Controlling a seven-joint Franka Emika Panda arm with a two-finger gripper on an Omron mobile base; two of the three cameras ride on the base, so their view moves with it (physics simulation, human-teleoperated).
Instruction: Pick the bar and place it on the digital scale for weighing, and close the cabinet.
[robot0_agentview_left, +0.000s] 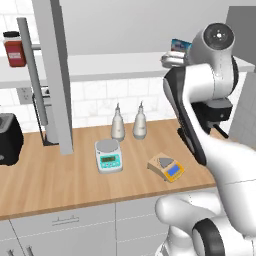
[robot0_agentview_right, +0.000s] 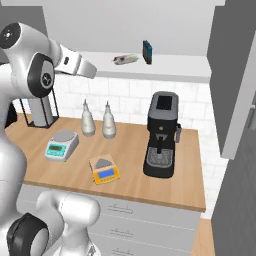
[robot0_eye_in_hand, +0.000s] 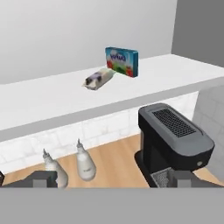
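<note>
White-and-purple-wrapped bar (robot0_eye_in_hand: 99, 78) lies on the shelf (robot0_eye_in_hand: 52, 103), box (robot0_eye_in_hand: 121, 61) at its two o'clock; pincer (robot0_eye_in_hand: 111, 178) wide, lined up for the reach.

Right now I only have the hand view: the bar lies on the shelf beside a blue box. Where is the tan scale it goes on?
Observer: The digital scale sits on the wooden counter, between the white scale and the coffee machine.
Operator: Is its plate free?
Observer: Yes, the grey plate is bare in both base views.
Operator: And the cabinet?
Observer: Its doors stand open; the left door juts out over the counter, edge-on in the left base view.
</note>
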